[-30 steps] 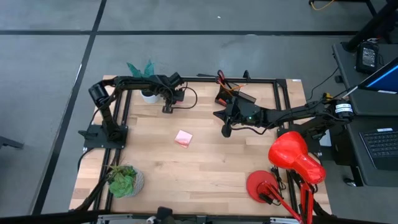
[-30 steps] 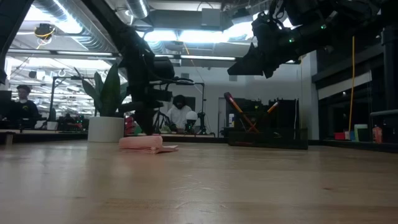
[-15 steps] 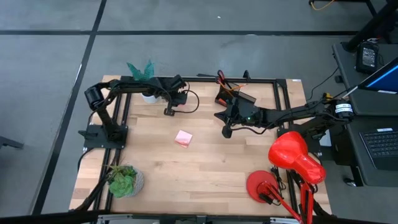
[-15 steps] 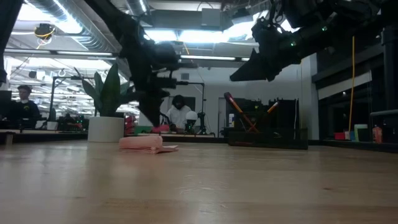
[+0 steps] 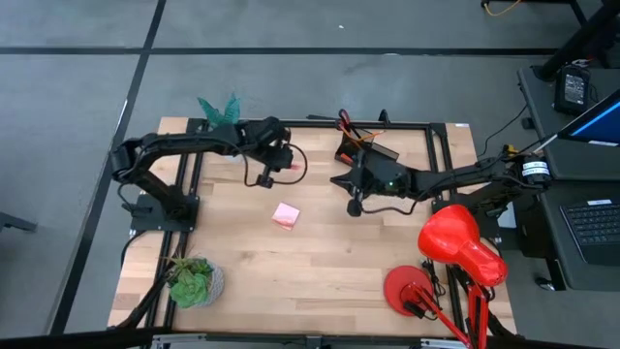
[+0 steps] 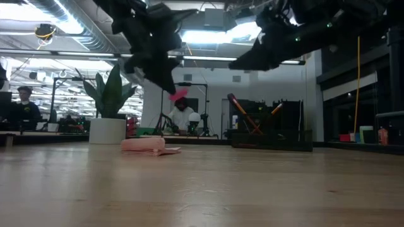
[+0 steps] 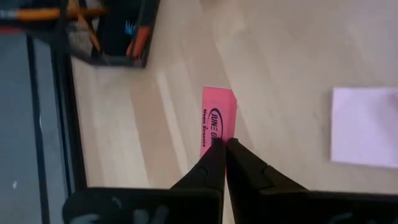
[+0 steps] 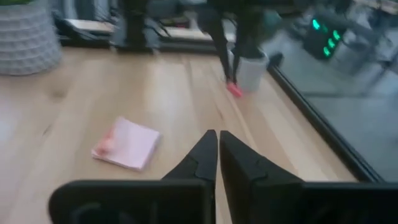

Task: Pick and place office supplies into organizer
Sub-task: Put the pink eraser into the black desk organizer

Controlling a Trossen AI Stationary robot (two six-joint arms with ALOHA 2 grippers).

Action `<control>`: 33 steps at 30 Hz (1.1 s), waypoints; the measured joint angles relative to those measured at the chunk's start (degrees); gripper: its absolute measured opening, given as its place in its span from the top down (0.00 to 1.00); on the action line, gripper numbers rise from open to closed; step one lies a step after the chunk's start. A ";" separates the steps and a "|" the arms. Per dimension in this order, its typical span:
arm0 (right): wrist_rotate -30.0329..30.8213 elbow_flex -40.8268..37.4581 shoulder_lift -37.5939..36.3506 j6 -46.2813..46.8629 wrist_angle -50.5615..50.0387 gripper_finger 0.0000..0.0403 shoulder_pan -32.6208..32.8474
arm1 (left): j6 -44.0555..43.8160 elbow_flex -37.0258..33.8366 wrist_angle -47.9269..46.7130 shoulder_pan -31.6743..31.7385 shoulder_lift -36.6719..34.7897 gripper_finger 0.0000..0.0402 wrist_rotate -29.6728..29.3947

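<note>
A pink eraser (image 7: 217, 119) is clamped by one end between the two fingers of the left gripper (image 7: 224, 144) and hangs in the air above the wooden table (image 5: 320, 262) — in the low view it shows as a small pink shape (image 6: 178, 96) well above the tabletop. From above, the left gripper (image 5: 274, 165) sits over the far part of the table, between the white plant pot (image 5: 232, 150) and the black organizer (image 5: 366, 147). The organizer stands at the far edge, with orange pencils (image 6: 276, 109) and a red-handled tool (image 6: 243, 117) sticking up out of it.

A pink sticky-note pad (image 5: 286, 215) lies flat on the table nearer the middle, apart from the eraser and the organizer.

The right gripper (image 5: 355, 206) hovers in the air just in front of the organizer; its fingers (image 8: 202, 155) are together and hold nothing.

At the near side — a second potted plant (image 5: 194, 281) on the left corner and a red desk lamp (image 5: 455, 247) on the right.
</note>
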 joint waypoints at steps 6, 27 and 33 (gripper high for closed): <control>-0.53 0.02 -0.02 -8.67 2.57 0.84 2.92 | -1.46 0.02 2.41 -3.82 -0.17 1.00 -0.01; 7.86 12.96 11.02 -16.29 -7.94 0.54 5.19 | -4.32 0.02 7.41 -11.64 0.03 1.00 -0.14; 8.43 19.21 15.03 -16.11 -15.29 0.54 5.63 | -4.32 0.02 6.93 -11.61 -0.04 1.00 -0.19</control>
